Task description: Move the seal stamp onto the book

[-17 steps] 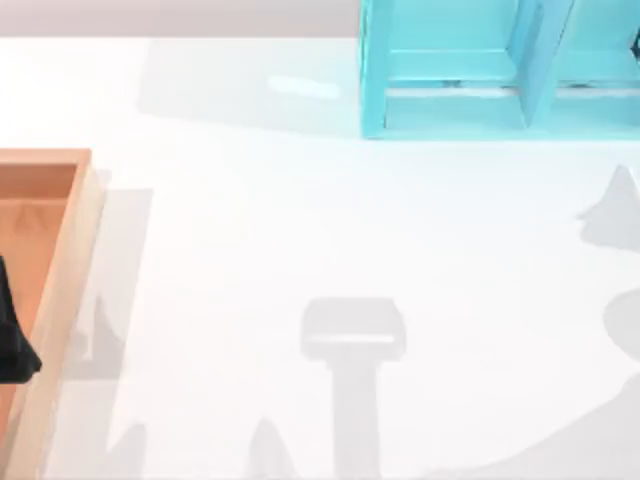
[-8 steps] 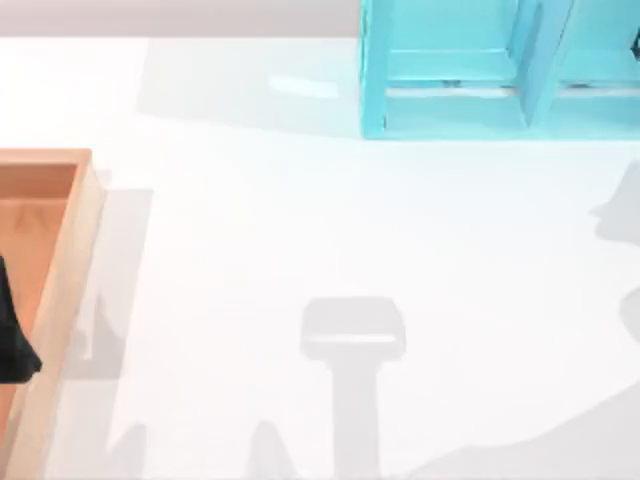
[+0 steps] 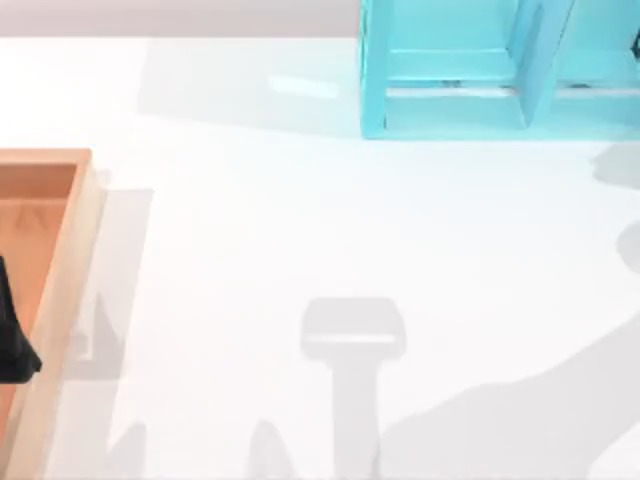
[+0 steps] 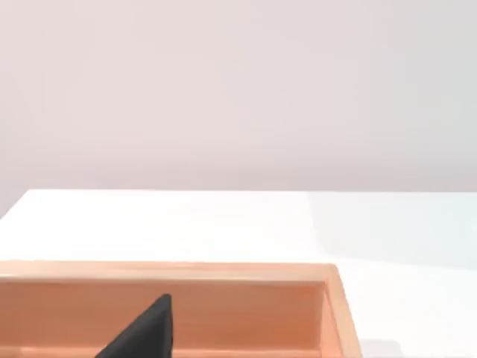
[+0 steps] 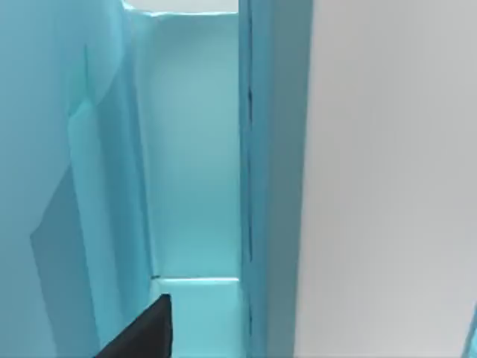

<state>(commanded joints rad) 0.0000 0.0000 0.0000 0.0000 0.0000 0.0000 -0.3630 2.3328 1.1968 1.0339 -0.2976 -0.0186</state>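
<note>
Where the wooden tray [image 3: 60, 300] meets the frame edge, left tool [image 3: 12, 335] cut off.

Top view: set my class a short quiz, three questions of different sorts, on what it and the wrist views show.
1. True or false: the wooden tray sits at the left side of the table.
2. The right gripper is close in front of: A) a red bowl, B) the cyan shelf unit, C) a metal pot.
3. Fill in: the left gripper hangs over the wooden ____.
Key: 1 true; 2 B; 3 tray.
</note>
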